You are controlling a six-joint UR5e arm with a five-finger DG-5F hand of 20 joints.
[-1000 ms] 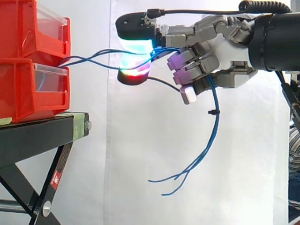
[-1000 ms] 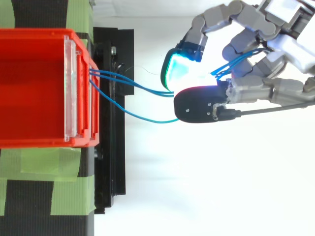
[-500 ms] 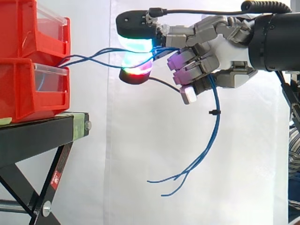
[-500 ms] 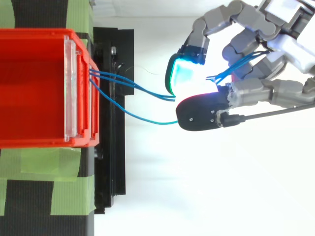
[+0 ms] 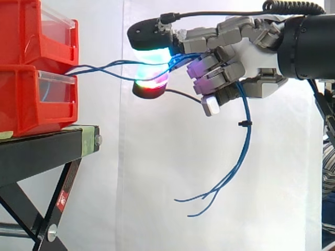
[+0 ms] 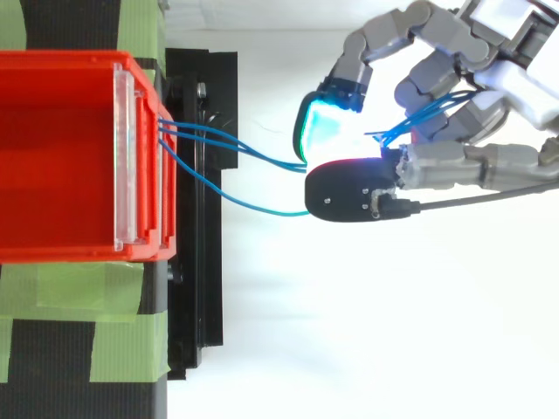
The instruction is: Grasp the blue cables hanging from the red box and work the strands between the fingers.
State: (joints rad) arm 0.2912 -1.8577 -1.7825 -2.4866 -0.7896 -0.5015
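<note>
Side view: the hand [image 5: 251, 63] reaches in from the right, level with the stacked red boxes [image 5: 36, 99] on the black stand [image 5: 47, 146]; the blue cables [image 5: 89, 67] leave the front of the boxes where upper meets lower, cross the open gap and pass between two glowing fingertips [image 5: 152, 55], which pinch them from above and below; the other fingers are curled toward the palm; the loose ends hang below the hand before the white curtain [image 5: 157, 209]. Top view: the strands spread apart between box front and pinch.
</note>
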